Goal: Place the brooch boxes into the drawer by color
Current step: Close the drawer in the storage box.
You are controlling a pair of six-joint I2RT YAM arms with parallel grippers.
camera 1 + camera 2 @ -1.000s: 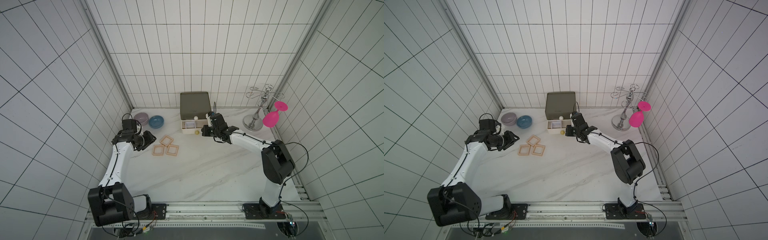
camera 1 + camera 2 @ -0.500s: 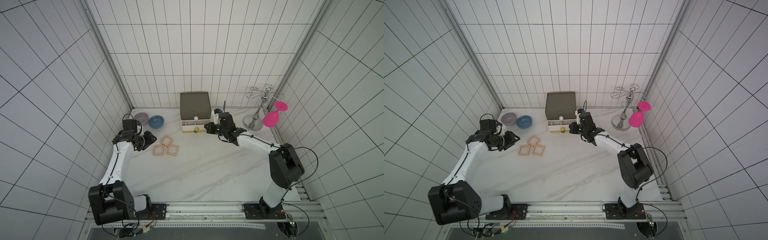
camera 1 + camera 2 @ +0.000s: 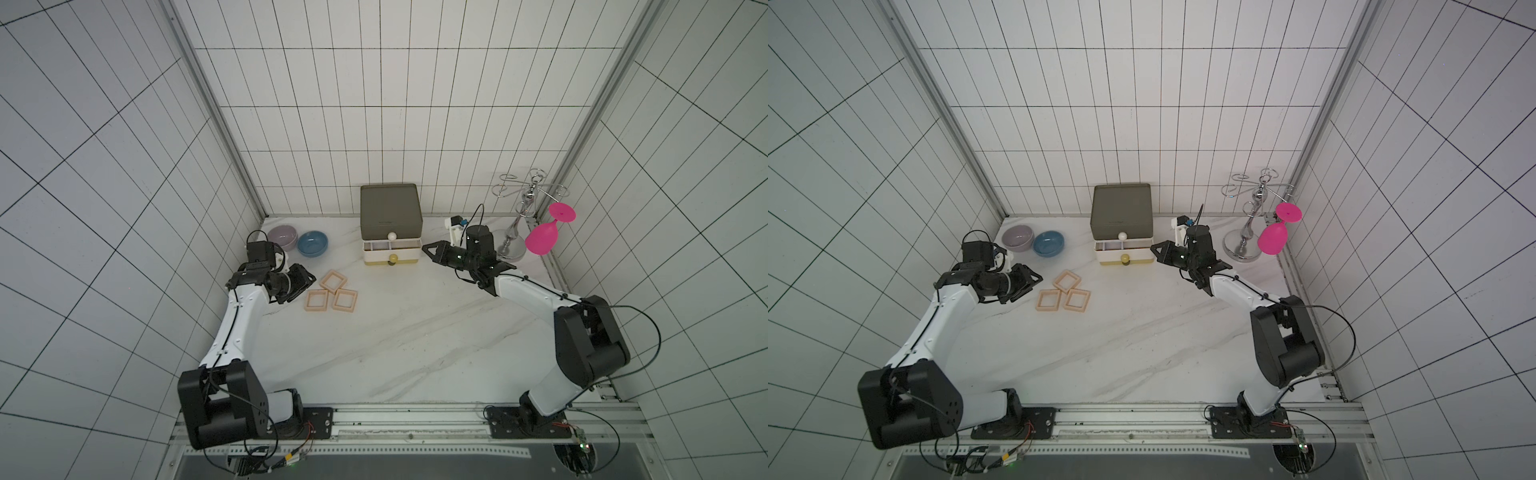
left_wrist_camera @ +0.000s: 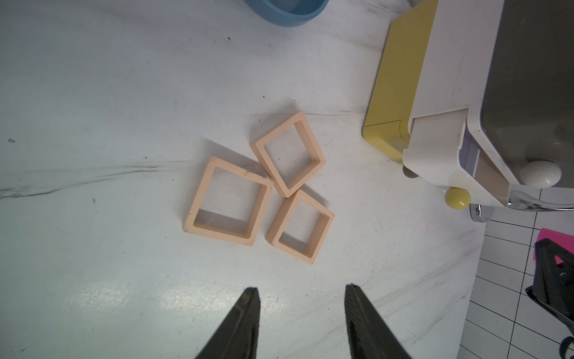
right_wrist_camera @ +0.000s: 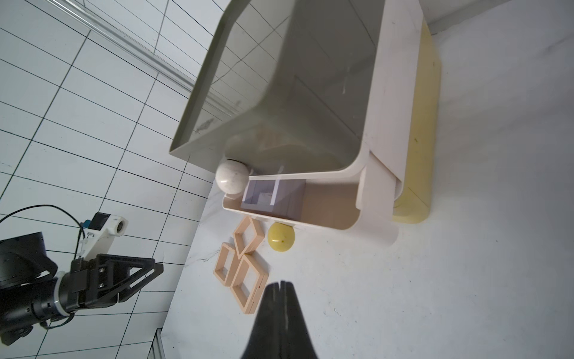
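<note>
Mid-frame left, half-open left pincer (image 4: 301, 289) targets peach square brooch boxes (image 3: 317, 301); closed, empty right pincer (image 3: 426, 248) flanks tiered plastic drawer (image 3: 390, 208).

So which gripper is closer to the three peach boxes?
Left. The left gripper hangs open right beside the peach brooch boxes, not touching them. The right gripper is shut, farther off, at the end of the open white drawer.

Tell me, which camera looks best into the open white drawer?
The right wrist view: it looks straight into the white drawer, where a pale box lies. The left wrist view catches only a sliver of the inside; in both top views it is just a thin strip.
</note>
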